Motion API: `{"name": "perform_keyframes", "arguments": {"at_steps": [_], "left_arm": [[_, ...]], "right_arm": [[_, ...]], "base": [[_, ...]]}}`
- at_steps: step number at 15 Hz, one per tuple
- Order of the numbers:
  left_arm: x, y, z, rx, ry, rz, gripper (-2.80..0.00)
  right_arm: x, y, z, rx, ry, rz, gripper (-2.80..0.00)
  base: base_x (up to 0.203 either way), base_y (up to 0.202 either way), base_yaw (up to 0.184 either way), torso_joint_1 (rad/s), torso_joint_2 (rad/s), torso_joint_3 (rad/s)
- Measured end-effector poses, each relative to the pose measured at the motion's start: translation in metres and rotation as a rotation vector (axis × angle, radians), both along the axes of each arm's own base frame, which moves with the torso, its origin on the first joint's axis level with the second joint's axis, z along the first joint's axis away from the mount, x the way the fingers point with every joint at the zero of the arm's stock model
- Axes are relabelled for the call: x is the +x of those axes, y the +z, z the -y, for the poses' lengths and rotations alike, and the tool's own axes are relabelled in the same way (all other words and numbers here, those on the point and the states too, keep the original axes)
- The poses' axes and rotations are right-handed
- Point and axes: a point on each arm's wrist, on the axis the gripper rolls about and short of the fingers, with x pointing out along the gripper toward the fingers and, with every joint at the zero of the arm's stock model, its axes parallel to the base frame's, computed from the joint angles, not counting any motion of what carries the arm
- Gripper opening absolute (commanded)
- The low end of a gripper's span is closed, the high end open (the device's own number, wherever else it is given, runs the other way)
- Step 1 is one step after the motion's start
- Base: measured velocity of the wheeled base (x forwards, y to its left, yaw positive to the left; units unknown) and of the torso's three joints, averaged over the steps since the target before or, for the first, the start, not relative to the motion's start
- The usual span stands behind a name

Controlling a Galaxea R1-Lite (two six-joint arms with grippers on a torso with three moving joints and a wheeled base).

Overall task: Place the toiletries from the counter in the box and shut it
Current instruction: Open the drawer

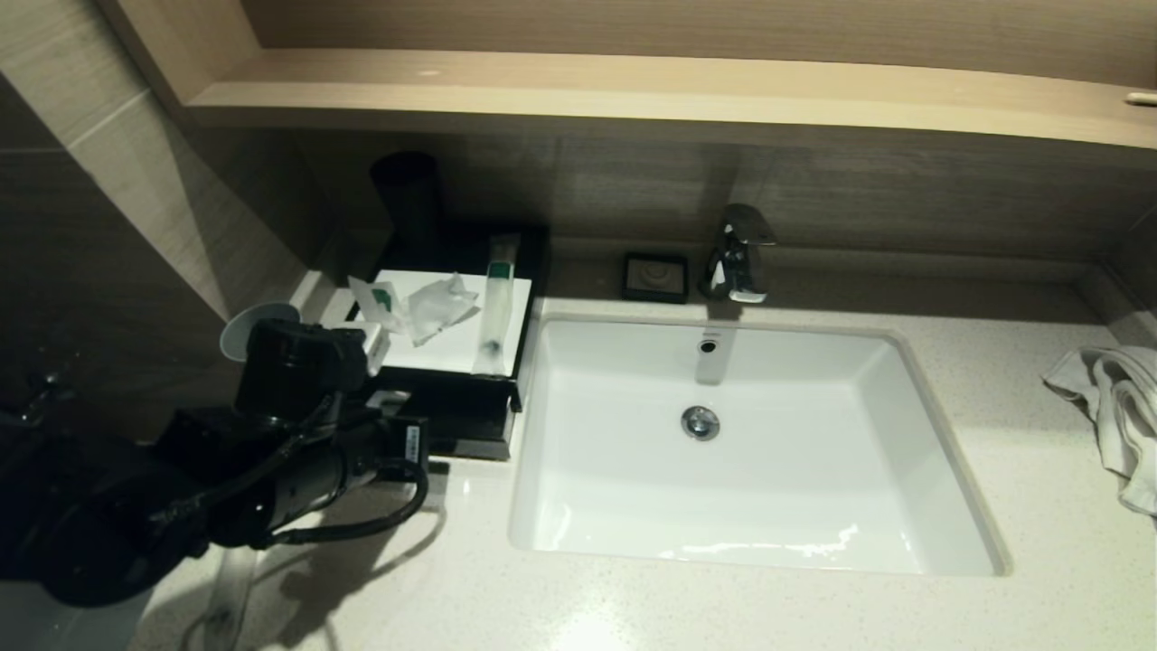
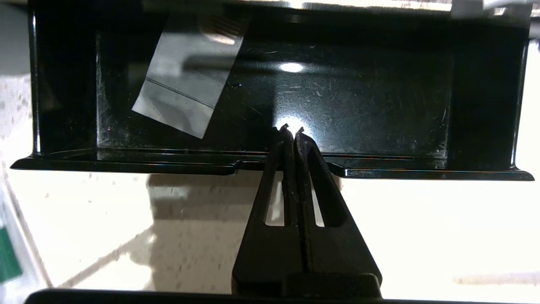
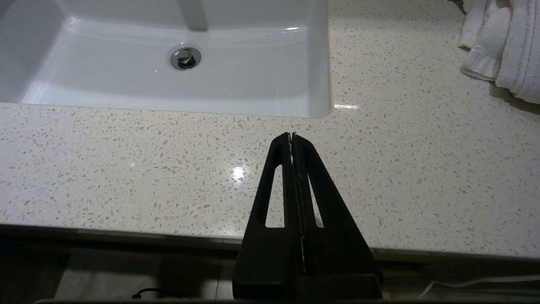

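The black box with its white top panel stands left of the basin on the speckled counter. A long clear packet with a green band and small white sachets lie on the panel. The drawer is pulled out, and one clear packet lies inside it. My left gripper is shut and empty, its tips over the drawer's front lip. My left arm reaches in from the lower left. My right gripper is shut and empty above the counter's front edge.
A grey cup stands left of the box, and a dark cup behind it. A black soap dish and the faucet are at the back of the basin. A white towel lies at the far right.
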Motion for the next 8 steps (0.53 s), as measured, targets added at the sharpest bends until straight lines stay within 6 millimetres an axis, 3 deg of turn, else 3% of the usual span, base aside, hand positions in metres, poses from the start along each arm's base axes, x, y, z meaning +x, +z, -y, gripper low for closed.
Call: {"name": "perform_keyframes", "arguments": {"at_steps": [8], "left_arm": [[-0.030,-0.012,-0.005,0.014,-0.032,-0.048,-2.80]], "right_arm": [[0.000,0.000,0.000,0.000,0.000,0.000,-2.80]], "base": [[0.000,0.000,0.000,0.000,0.00,0.000]]}}
